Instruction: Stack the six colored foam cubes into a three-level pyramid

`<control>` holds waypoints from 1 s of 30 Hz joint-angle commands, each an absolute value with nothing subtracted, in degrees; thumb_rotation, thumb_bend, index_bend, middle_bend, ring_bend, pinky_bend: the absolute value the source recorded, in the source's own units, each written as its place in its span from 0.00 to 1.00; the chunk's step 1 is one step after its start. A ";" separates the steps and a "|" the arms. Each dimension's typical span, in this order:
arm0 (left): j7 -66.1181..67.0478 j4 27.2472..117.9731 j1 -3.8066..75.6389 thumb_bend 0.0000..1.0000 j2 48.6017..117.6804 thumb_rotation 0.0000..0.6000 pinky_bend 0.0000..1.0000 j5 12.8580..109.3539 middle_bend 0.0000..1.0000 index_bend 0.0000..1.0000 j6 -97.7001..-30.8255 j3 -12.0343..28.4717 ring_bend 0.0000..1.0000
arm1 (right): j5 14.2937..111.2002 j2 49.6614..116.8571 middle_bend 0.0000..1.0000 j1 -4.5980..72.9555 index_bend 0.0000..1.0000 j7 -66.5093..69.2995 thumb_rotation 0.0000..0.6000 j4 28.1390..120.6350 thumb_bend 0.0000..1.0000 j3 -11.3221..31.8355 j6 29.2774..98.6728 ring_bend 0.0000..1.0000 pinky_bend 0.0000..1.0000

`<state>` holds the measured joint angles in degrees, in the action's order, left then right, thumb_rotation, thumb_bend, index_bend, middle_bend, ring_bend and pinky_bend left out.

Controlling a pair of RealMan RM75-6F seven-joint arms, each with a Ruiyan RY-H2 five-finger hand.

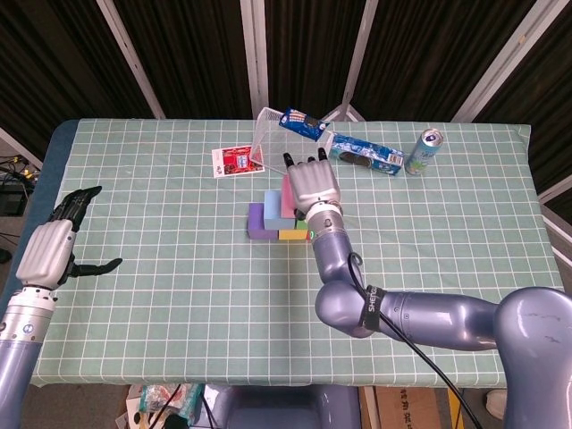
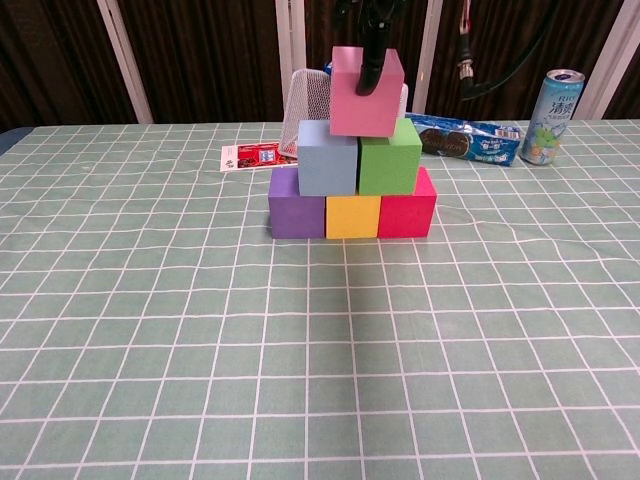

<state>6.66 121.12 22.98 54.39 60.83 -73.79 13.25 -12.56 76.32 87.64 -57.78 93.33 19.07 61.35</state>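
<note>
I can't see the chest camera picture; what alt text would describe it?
A robot finger holds a pink cube over a blue cube and a green cube, which sit on purple, yellow and red cubes.

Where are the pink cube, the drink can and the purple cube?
pink cube (image 2: 352, 100), chest view, front face
drink can (image 2: 553, 118), chest view, printed side
purple cube (image 2: 296, 216), chest view, front face

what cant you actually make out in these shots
- Head view: the right hand covers the pink foam cube and most of the green one.
- Chest view: only fingertips show on the pink foam cube; the top edge cuts off the rest.
- Chest view: whether the pink cube rests on the blue foam cube and green foam cube is unclear.
- Print on the red card: too small.
</note>
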 commanded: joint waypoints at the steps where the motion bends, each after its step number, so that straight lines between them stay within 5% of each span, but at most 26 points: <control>1: 6.54 121.14 23.00 0.10 54.34 1.00 0.10 60.85 0.06 0.00 -73.60 13.21 0.00 | -12.92 76.77 0.37 87.83 0.00 -58.30 1.00 92.90 0.29 19.25 61.63 0.21 0.00; 30: 6.81 120.47 23.31 0.10 54.67 1.00 0.10 60.19 0.06 0.00 -72.82 13.15 0.00 | -13.15 79.11 0.37 87.44 0.00 -61.85 1.00 90.09 0.29 20.74 61.47 0.21 0.00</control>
